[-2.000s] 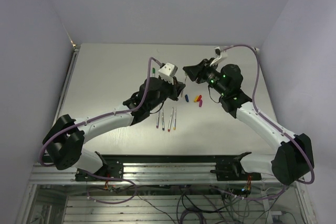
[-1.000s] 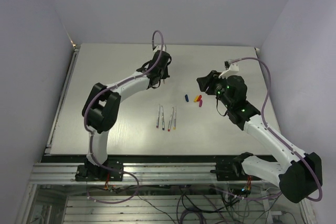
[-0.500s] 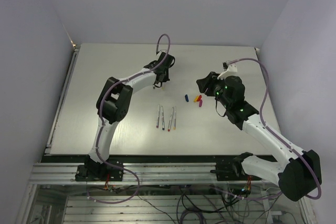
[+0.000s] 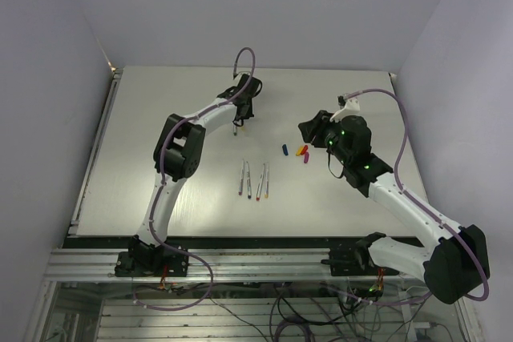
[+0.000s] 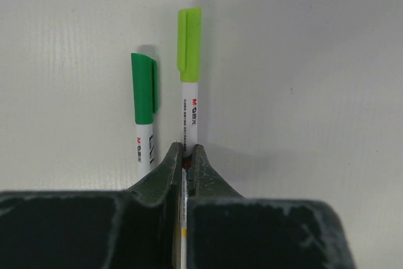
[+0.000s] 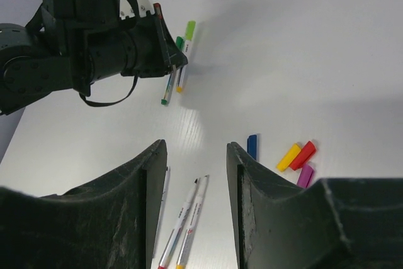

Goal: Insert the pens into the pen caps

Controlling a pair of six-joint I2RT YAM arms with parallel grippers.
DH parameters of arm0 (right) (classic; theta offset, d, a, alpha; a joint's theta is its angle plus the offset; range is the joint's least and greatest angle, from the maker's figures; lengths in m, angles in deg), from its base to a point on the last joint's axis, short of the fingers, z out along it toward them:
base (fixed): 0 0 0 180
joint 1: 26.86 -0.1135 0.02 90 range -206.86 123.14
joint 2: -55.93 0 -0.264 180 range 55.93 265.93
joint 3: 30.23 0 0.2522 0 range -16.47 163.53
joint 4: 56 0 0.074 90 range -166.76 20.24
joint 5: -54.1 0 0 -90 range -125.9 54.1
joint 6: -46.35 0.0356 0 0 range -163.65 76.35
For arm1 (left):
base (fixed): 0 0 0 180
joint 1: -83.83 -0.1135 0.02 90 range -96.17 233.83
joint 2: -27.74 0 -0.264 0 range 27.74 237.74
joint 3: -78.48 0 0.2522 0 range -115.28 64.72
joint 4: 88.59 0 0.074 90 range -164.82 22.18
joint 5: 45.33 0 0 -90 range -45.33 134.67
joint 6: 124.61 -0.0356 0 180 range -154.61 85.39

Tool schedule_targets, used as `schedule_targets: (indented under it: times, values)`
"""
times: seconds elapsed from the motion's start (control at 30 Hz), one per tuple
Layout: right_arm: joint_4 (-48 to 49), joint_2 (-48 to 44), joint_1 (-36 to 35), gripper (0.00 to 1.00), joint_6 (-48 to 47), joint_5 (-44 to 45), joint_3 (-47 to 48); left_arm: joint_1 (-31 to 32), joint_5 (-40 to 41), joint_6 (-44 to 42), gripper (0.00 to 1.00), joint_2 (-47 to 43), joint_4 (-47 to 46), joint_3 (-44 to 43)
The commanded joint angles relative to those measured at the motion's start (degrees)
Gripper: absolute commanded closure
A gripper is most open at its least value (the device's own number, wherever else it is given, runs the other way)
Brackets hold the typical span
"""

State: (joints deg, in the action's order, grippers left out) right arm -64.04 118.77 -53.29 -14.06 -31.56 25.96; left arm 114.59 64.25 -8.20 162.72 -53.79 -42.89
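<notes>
Two pens already carry green caps at the far side of the surface (image 4: 160,166). The lime-capped pen (image 5: 189,92) sits clamped in the closed left end effector (image 5: 186,150), low beside the dark-green-capped pen (image 5: 143,118), probably to park finished ones together. Four bare pens (image 4: 255,179) lie mid-surface, with four loose caps (image 6: 290,157) near them. The left arm stretches far forward, elbow raised. The right end effector (image 6: 196,149) hovers by the caps, open and empty.
</notes>
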Motion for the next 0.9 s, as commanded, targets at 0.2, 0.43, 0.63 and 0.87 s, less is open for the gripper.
schedule_targets:
  times: [0.2,0.43,0.63,0.87]
  values:
    - [1.14,1.12,-0.11,0.58,0.71,-0.54,-0.75,-0.53,0.29,-1.14,0.86,3.35,2.16,-3.61]
    - [1.32,1.48,-0.10,0.58,0.83,-0.73,-0.49,-0.53,0.80,-0.97,0.65,1.53,1.75,-2.68]
    - [1.58,1.31,-0.11,0.59,0.50,-0.11,-0.42,-0.53,1.31,-1.74,0.61,-1.65,0.95,-2.50]
    - [1.97,0.83,-0.06,0.57,0.75,4.44,-0.38,-0.38,0.67,-1.76,0.59,-6.73,-0.11,-0.16]
